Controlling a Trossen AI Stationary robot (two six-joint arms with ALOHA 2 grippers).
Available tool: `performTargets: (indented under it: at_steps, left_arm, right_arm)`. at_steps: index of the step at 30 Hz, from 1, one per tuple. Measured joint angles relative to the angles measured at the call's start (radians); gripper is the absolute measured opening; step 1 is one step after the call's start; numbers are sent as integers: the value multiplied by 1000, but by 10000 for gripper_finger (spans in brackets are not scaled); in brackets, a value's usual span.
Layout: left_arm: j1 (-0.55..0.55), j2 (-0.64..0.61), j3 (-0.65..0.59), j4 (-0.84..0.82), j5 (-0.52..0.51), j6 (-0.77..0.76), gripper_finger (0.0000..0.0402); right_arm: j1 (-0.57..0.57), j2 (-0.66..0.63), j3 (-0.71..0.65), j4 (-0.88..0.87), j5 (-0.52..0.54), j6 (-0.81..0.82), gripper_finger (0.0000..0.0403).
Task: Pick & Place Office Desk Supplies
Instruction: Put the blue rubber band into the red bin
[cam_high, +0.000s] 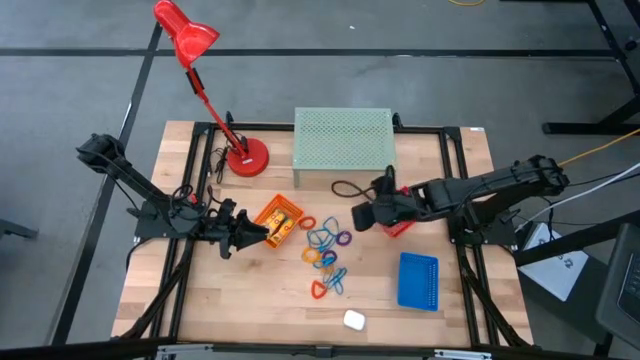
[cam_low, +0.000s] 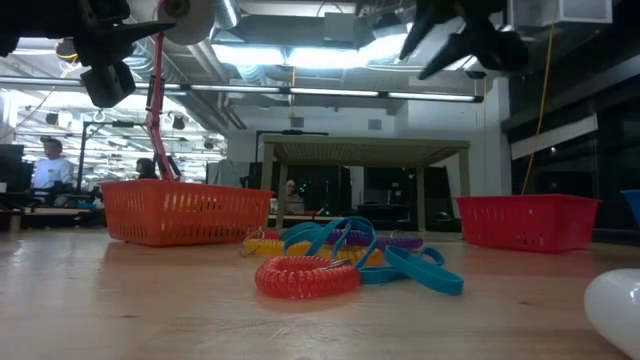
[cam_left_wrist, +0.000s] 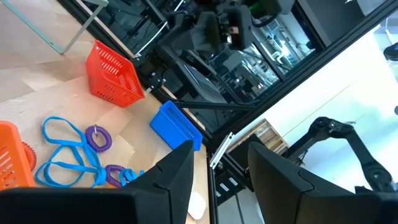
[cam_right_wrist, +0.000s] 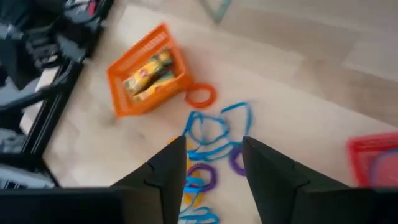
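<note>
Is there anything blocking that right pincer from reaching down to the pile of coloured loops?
Nothing visible does. The right pincer hangs open just beside the pile of coloured loops, with only bare wood between. The red basket sits under its arm, behind the pincer, and the orange basket lies on the pile's far side.

overhead, table-level, two wrist views

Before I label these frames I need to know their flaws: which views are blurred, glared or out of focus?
Right wrist view: smeared throughout, orange basket and loops soft. Low view: ceiling lights flare, white object at the near edge out of focus. High view: even and sharp. Left wrist view: bright washed-out patch beyond the table edge.
</note>
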Motion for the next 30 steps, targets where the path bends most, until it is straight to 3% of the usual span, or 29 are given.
performTargets:
  at_steps: [9,15,30]
  left_arm:
    - [0,0,0,0,1,-8,148]
    - [0,0,0,0,1,-23,148]
    - [0,0,0,-3,3,-25,148]
  right_arm:
    - [-7,273,87,66,-187,-86,133]
    - [-16,439,225,82,-202,-147,132]
    - [-92,574,262,32,-252,-197,132]
